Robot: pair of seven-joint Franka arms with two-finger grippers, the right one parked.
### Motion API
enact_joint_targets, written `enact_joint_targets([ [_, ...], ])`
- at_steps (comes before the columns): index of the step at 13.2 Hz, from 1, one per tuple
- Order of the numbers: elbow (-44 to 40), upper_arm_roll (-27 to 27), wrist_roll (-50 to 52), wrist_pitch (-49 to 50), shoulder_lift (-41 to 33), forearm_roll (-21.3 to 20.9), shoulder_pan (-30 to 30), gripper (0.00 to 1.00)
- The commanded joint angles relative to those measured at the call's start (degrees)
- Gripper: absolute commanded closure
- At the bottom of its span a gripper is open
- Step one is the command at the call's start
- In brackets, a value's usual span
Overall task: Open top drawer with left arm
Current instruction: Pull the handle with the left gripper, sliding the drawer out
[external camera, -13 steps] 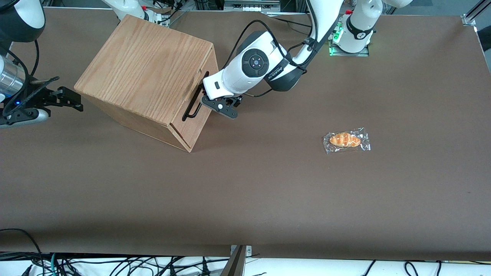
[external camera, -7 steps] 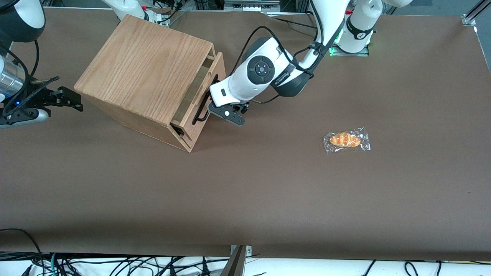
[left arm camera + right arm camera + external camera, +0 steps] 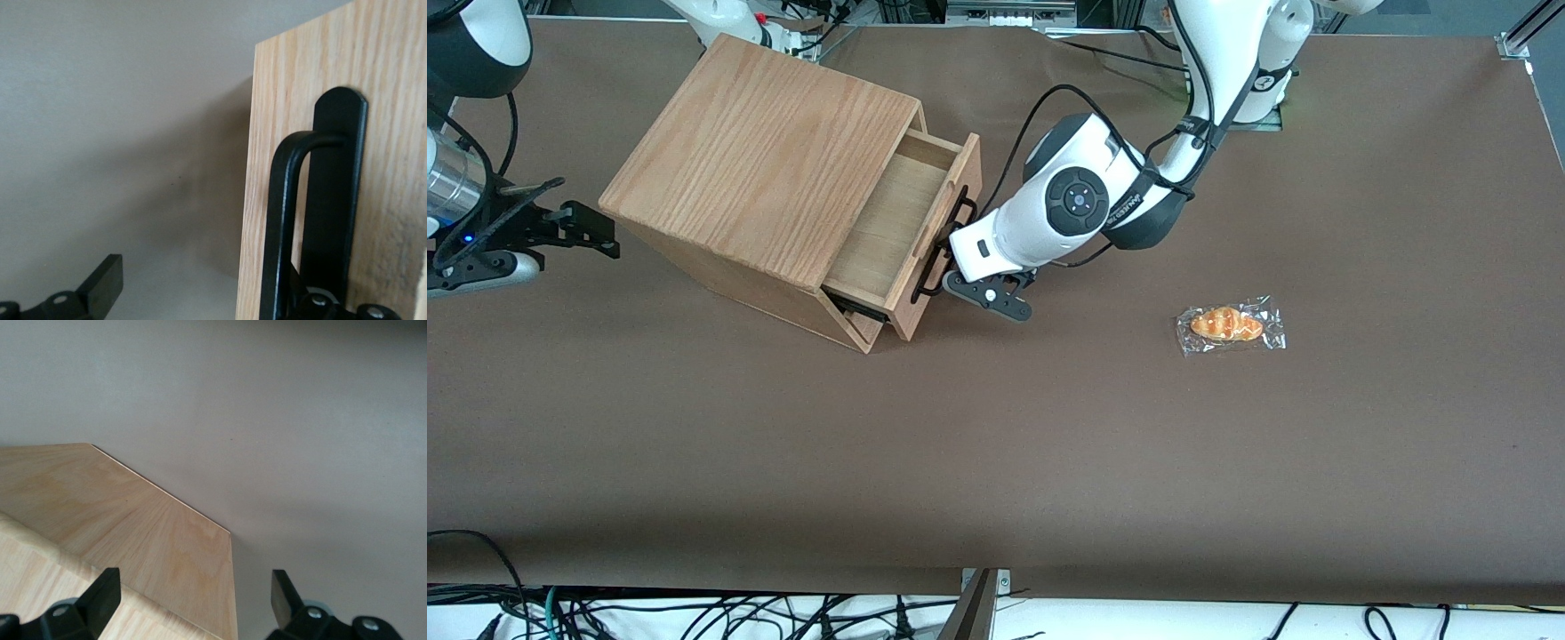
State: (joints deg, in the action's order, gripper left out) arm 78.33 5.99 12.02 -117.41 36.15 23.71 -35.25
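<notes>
Front view: the claw hooks the top drawer's handle, fingers spread wide; the pull is underway, so next draw farther outward.

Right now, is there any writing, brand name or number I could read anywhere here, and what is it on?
None can be read.
The left arm has a small dark label near its wrist, too small to read.
The gripper, at the top drawer handle, shows no text.
The wrapped pastry shows no legible print.
</notes>
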Motion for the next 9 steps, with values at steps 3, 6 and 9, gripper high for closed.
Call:
enact_joint_targets([
  [3,-1.34,0.17,-2.09,1.83,0.15,-1.38,2.03,0.0],
  [6,-1.34,0.08,-2.27,1.92,0.15,-1.47,2.82,0.0],
  [9,-1.34,0.08,-3.76,2.71,0.07,-1.39,3.78,0.0],
])
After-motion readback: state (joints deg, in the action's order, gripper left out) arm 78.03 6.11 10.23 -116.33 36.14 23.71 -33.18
